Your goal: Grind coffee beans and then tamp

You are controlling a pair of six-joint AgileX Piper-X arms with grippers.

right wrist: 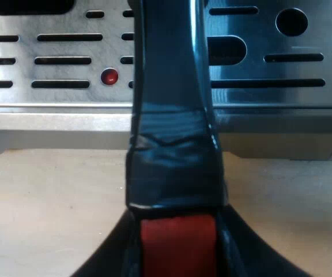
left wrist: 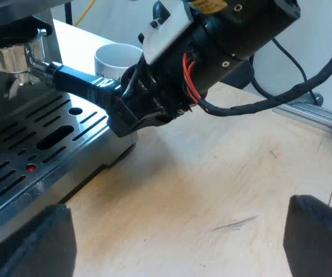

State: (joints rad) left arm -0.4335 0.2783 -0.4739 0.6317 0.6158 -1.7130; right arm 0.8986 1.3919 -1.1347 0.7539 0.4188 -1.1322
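Observation:
The metal holder's basket (left wrist: 13, 57) sits up against the espresso machine's front, over the slotted drip tray (left wrist: 45, 138). Its dark handle (left wrist: 79, 83) sticks out level, and my right gripper (left wrist: 128, 107) is clamped around its outer end. In the right wrist view the taped dark handle (right wrist: 172, 115) runs away from the camera. Its red end (right wrist: 177, 245) lies between the fingers of my right gripper (right wrist: 177, 231). My left gripper (left wrist: 177, 231) hangs open above the bare wooden table (left wrist: 212, 173), holding nothing, well short of the holder.
A white mug (left wrist: 117, 57) stands on the table beyond the handle, close to the machine. The drip tray (right wrist: 281, 86) has a small red button (right wrist: 109, 76) and a steel front edge. A metal rail (left wrist: 316, 115) lies along the table's far side.

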